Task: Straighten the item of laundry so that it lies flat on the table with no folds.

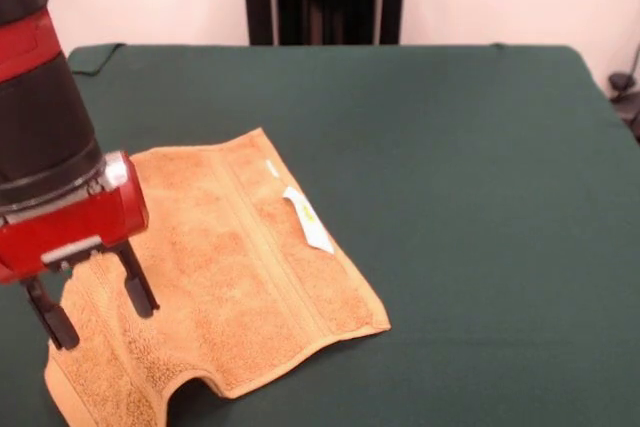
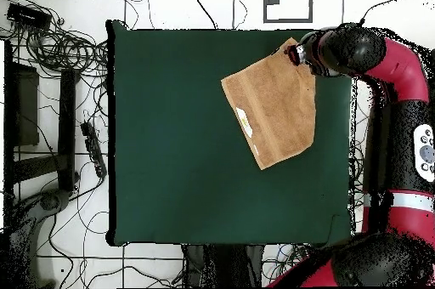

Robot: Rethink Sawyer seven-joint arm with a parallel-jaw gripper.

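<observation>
Green-draped table [image 1: 470, 147] carries a soft, limp tan terry hand towel [image 1: 240, 267], its near-left corner rumpled beneath the gripper [image 1: 92, 303], jaws parted and empty, likely best pinched there.

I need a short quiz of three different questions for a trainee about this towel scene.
1. True or false: the white care tag lies on top of the towel.
2. The open tool hovers over which part of the towel: A the middle, B one end, C beside the tag?
3. Fill in: near the tool, the towel's edge is ____, not flat.

Key: 1 true; 2 B; 3 folded.
</observation>
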